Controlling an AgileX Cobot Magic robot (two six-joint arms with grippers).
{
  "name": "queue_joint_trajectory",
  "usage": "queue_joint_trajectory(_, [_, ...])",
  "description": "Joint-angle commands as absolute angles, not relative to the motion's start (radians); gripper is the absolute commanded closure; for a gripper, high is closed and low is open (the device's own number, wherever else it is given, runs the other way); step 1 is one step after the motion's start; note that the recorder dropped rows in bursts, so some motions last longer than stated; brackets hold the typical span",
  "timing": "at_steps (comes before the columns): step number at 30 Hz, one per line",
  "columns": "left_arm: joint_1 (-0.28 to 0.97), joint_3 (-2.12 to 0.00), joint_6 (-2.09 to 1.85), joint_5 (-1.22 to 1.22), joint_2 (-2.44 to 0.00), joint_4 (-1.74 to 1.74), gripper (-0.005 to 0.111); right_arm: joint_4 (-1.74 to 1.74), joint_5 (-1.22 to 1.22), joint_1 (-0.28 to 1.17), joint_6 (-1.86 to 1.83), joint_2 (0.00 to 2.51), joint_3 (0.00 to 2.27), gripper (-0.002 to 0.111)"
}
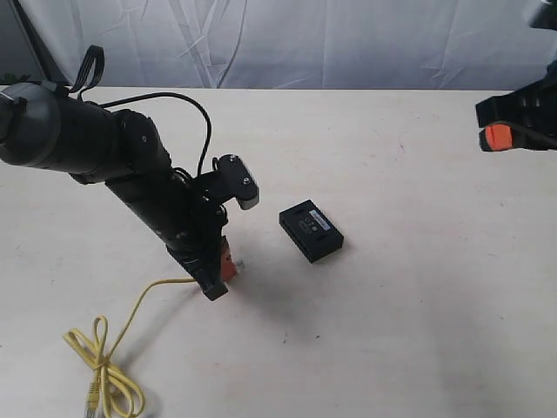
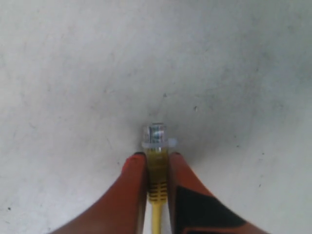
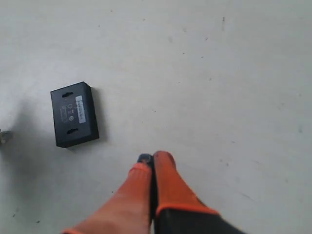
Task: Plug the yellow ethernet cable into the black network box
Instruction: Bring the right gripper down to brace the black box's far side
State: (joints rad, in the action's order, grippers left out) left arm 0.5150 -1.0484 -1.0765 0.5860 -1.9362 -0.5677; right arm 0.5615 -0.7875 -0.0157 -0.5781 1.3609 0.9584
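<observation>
My left gripper (image 2: 156,158) (image 1: 224,272) is shut on the yellow ethernet cable (image 2: 157,173), just behind its clear plug (image 2: 155,134), which points to the right. From the gripper the cable (image 1: 130,318) trails to a knotted bundle (image 1: 103,374) near the front left edge. The black network box (image 1: 311,230) (image 3: 73,114) lies flat with its pale label up, to the right of the left gripper and apart from it. My right gripper (image 3: 152,160) (image 1: 498,137) hangs shut and empty at the far right, well above the table.
The pale table (image 1: 418,305) carries only the box and the cable. A wrinkled white cloth (image 1: 305,39) hangs behind the table's far edge. The left arm (image 1: 104,157) leans in from the left.
</observation>
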Motion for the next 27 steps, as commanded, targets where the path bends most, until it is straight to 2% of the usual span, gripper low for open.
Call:
queue_joint_trajectory(1, [0.520, -1.046, -1.072, 0.582, -1.935, -0.602, 0.107, 0.546, -0.783, 0.060, -0.609, 1.487, 1.040, 0.109])
queue_joint_trajectory(10, [0.520, -1.046, -1.072, 0.582, -1.935, -0.612, 0.107, 0.529, -0.822, 0.094, -0.639, 1.781, 1.224, 0.109])
queue_joint_trajectory(18, [0.520, -1.046, -0.993, 0.571, -1.935, -0.642, 0.107, 0.661, -0.998, 0.094, -0.839, 1.984, 1.378, 0.109])
queue_joint_trajectory(23, [0.520, -1.046, -0.950, 0.563, -1.935, -0.643, 0.107, 0.806, -1.014, 0.102, -0.981, 2.043, 1.384, 0.109])
queue_joint_trajectory(27, [0.520, -1.052, -0.914, 0.553, -1.935, -0.643, 0.107, 0.789, -1.009, 0.142, -1.094, 2.100, 1.384, 0.109])
